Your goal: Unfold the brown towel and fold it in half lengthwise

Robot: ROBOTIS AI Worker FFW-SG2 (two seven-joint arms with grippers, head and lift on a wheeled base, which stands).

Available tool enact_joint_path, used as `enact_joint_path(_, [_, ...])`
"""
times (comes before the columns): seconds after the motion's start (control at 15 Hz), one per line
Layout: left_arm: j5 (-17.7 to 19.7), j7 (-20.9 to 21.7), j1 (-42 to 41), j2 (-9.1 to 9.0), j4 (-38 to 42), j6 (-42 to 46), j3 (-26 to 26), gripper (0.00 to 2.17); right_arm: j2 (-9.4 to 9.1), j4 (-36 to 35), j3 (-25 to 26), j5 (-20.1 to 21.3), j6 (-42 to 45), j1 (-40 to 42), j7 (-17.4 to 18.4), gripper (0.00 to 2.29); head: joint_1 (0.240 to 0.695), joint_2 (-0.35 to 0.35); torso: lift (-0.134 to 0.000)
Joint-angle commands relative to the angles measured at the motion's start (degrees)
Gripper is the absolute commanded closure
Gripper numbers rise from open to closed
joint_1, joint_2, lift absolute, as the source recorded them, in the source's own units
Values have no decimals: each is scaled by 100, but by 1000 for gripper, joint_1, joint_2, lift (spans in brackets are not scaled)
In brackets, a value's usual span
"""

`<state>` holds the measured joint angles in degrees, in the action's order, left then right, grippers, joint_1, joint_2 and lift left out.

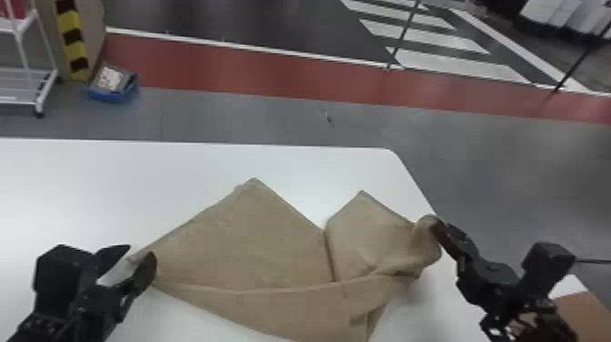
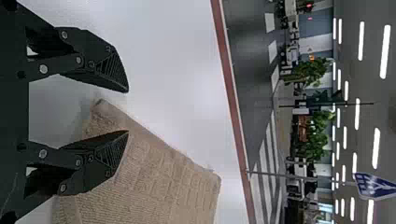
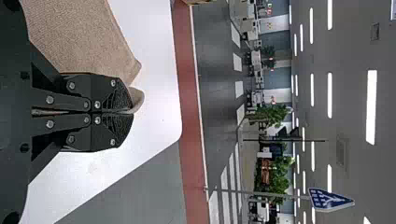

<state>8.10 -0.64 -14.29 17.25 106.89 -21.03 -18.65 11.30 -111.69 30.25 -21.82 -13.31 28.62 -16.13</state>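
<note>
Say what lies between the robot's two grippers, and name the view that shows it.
The brown towel, partly folded over itself on the white table, lies between the left gripper and the right gripper; the head view shows it.

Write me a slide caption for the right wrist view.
The right arm's closed jaws pinch the brown towel, the white table stretching beyond.

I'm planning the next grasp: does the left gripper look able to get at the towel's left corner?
Probably yes: the left gripper is open, the towel's left corner shows between its fingers, and nothing seems to block the way.
</note>
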Motion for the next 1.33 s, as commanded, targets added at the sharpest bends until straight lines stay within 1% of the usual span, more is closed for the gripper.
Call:
enact_joint_path(0.0, [7,11,49,-2,-19,-196,28,718,-5,-28,16,2,17,30,-4,1666,695,-350,-125])
enact_joint_path(0.2, [87,28,23,33,8,-196,107,718,-14,-28,42,11,17,30,-4,1666,695,-350,-125])
enact_joint_path(0.53, [78,28,-39,59,113,-161,142,745,-40,-28,-28,29,69,30,-4,1666,695,-350,-125])
enact_joint_path(0.6, [87,-7,-65,59,184,-161,151,1096,-40,-28,-28,29,69,30,-4,1666,695,-350,-125])
enact_joint_path(0.67, [87,-24,-188,59,315,-161,292,1517,-23,-28,-28,29,69,30,-4,1666,695,-350,-125])
enact_joint_path(0.73, [113,-15,-241,59,465,-161,318,1615,-5,-55,-28,29,52,39,-4,1666,695,-350,-125])
enact_joint_path(0.8, [122,37,-311,86,658,-196,344,1646,4,-90,-28,29,52,56,-4,1666,695,-350,-125])
enact_joint_path(0.87, [166,108,-373,130,869,-354,380,1720,13,-134,-28,20,34,74,-4,1666,695,-350,-125])
enact_joint_path(0.93, [262,160,-408,156,1045,-653,432,1713,21,-187,-28,2,17,92,-4,1666,695,-350,-125])
enact_joint_path(1.0, [271,143,-434,156,1115,-741,450,1578,48,-204,-20,-24,17,118,-4,1666,695,-350,-125])
enact_joint_path(1.07, [271,90,-452,147,1133,-706,432,1055,65,-213,-11,-33,17,127,-4,1666,695,-350,-125])
enact_joint_path(1.13, [271,134,-461,138,1098,-706,415,596,65,-222,-11,-33,17,153,-4,1666,695,-350,-125])
enact_joint_path(1.2, [271,143,-452,94,1027,-688,397,498,65,-222,-2,-42,17,162,-4,1666,695,-350,-125])
enact_joint_path(1.27, [262,116,-434,77,939,-600,380,498,65,-222,-2,-42,34,179,-4,1666,695,-350,-125])
